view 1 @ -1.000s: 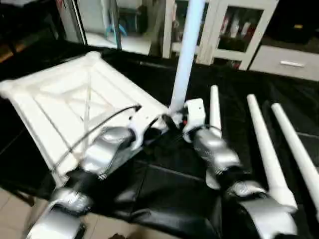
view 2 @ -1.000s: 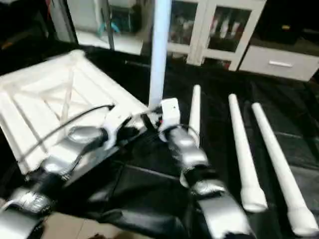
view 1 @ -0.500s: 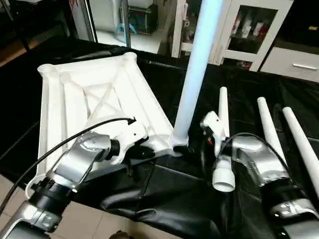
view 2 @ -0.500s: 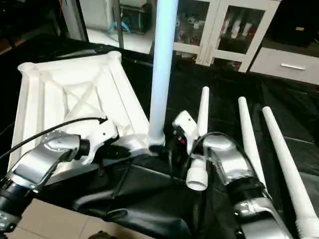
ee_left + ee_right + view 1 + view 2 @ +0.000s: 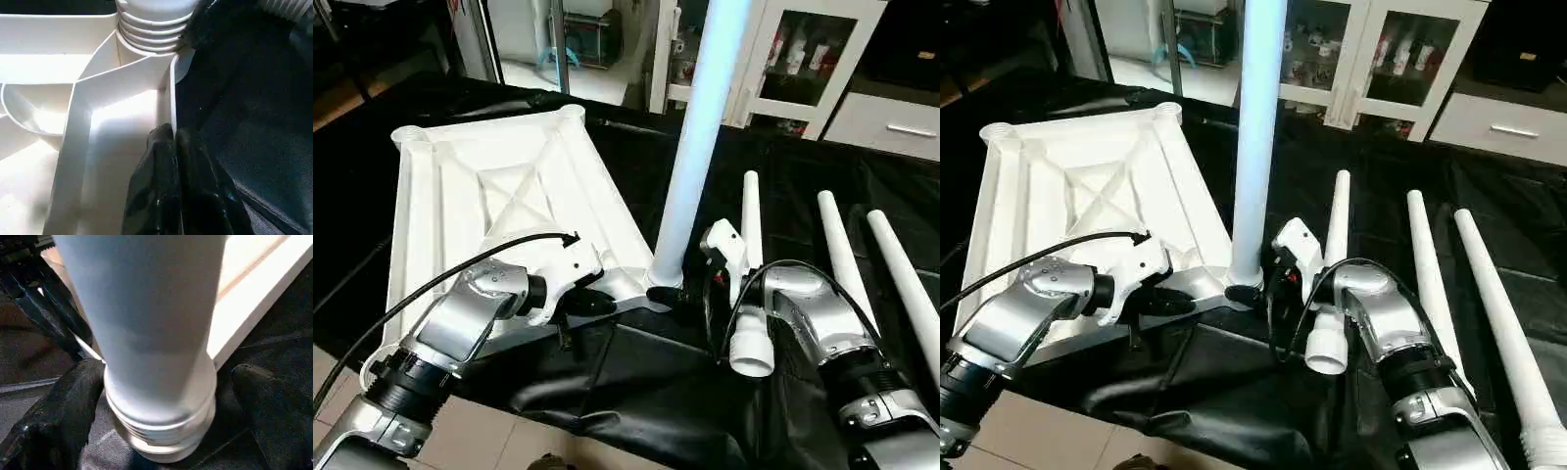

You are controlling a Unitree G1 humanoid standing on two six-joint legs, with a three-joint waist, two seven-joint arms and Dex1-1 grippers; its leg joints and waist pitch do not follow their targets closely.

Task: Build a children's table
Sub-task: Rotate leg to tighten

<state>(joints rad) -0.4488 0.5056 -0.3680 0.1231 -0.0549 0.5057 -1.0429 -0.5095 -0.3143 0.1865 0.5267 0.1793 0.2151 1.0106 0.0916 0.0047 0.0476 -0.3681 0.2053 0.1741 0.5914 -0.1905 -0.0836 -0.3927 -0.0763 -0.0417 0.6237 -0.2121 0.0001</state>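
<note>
The children's table top [image 5: 509,186] lies upside down on the black cover, its ribbed X-brace facing up. One white leg [image 5: 700,127] stands upright in the near right corner socket [image 5: 154,19]. My left gripper [image 5: 171,147] is shut on the top's rim just beside that socket. My right gripper [image 5: 168,369] stands open around the upright leg's base, one finger [image 5: 63,416] on each side and neither touching it. Three loose legs [image 5: 842,255] lie side by side to the right, the nearest [image 5: 750,215] running under my right forearm.
The black-covered work table [image 5: 646,392] ends close in front of me, with tiled floor [image 5: 499,441] below. White cabinets with glass doors [image 5: 793,59] stand behind it. A black cable [image 5: 440,284] loops over my left forearm.
The camera has swung, so the whole picture shifted. My right gripper's fingers have spread a little wider around the standing leg. The leg stays upright, and my left gripper keeps its hold.
</note>
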